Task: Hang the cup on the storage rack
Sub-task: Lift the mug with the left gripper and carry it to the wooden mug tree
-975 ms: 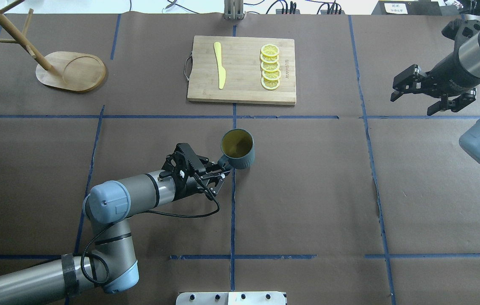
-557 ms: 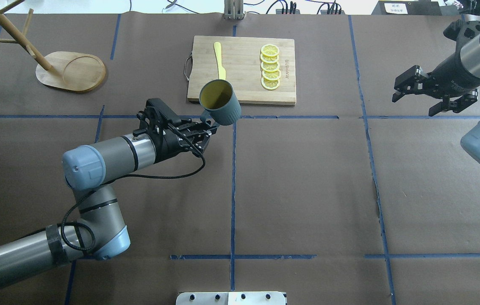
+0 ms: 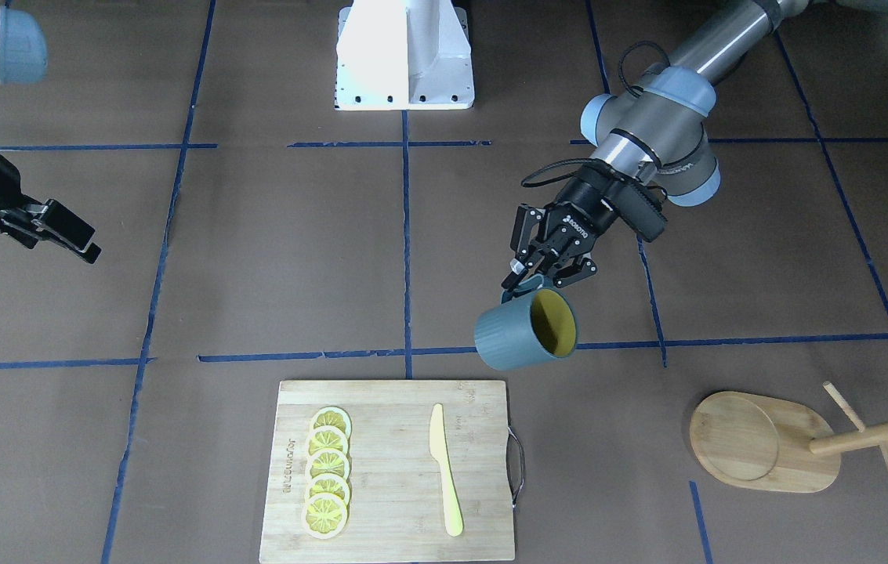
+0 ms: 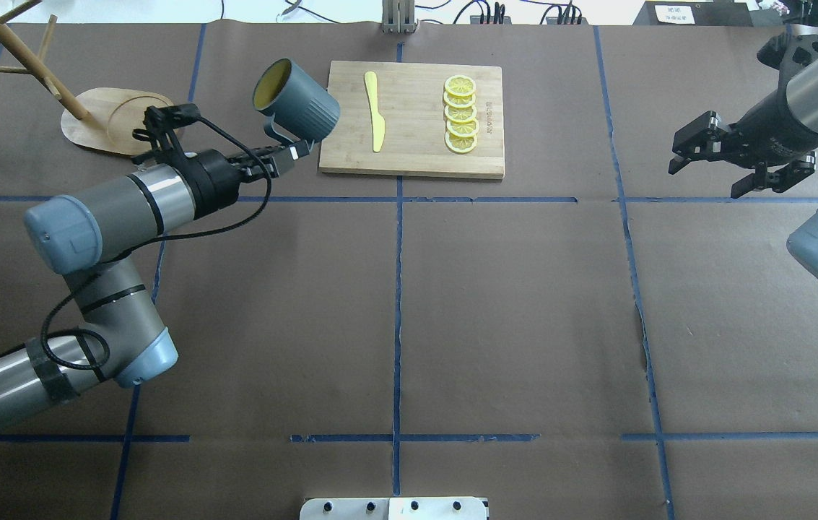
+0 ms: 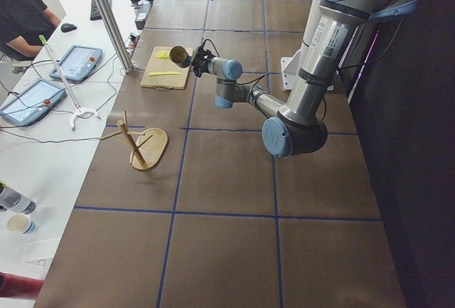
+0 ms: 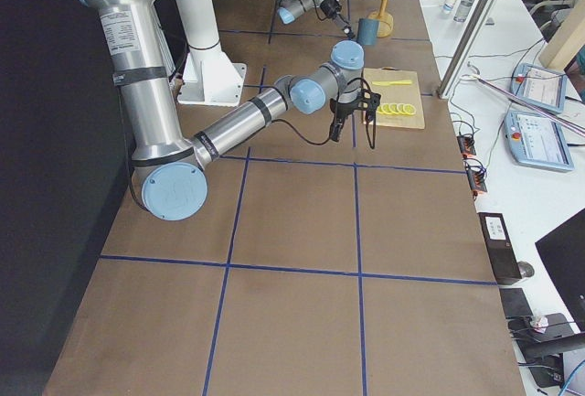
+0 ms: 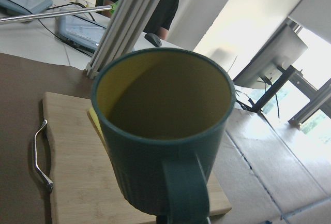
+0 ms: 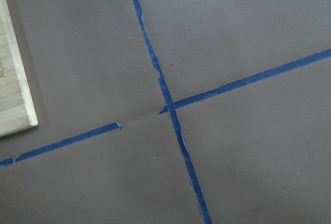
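Observation:
The dark blue-grey ribbed cup (image 4: 302,110) with a yellow interior hangs in the air, tipped on its side with its mouth toward the rack. My left gripper (image 4: 284,150) is shut on its loop handle. The cup also shows in the front view (image 3: 518,338) and fills the left wrist view (image 7: 160,131), handle toward the camera. The wooden storage rack (image 4: 120,123), with an oval base, slanted post and thin pegs, stands at the far left, left of the cup; it also shows in the front view (image 3: 757,442). My right gripper (image 4: 705,177) is open and empty at the far right.
A bamboo cutting board (image 4: 416,141) lies at the far middle, just right of the cup, with a yellow knife (image 4: 374,108) and a row of lemon slices (image 4: 460,114) on it. Blue tape lines cross the brown table cover.
My left arm has lifted the cup off the table's middle and carried it far and left toward the rack, tipping its mouth leftward. The right arm has barely moved.

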Robot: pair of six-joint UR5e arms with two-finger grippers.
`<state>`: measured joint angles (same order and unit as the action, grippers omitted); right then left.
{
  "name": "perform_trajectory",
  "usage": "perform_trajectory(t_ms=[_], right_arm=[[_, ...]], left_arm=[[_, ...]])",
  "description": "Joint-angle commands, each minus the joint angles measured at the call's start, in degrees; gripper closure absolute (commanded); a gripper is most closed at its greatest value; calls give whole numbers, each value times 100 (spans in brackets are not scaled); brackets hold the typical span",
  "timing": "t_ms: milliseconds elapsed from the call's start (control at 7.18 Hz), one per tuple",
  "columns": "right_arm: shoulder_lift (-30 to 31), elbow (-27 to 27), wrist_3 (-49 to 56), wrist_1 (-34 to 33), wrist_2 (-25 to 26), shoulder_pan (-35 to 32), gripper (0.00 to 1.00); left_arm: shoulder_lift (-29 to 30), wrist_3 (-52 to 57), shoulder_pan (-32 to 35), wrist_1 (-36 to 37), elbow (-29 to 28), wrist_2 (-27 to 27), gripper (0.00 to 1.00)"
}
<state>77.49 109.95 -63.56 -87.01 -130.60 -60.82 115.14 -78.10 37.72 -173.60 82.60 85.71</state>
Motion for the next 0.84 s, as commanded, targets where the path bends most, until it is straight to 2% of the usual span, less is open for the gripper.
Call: perform_trajectory(t_ms=[0,139,278,557,696], right_arm=[[21,88,-16,0,9,0,0],[29,88,-7,0,26,0,0],[21,88,-7,0,35,0,0],[21,97,-16,0,35,0,0],[29,123,-16,0,35,0,0]], left_arm=[[-87,-3164,498,-541,-147,42,100],[-245,-4247,700,-848,-339,68,100],[-263,-4536,1050,-1138,-654,173,100],[-150,-5667,1815,-1150,-1253,1102,100],[-115,-6317,1949,-1167,-1264,1114,100]])
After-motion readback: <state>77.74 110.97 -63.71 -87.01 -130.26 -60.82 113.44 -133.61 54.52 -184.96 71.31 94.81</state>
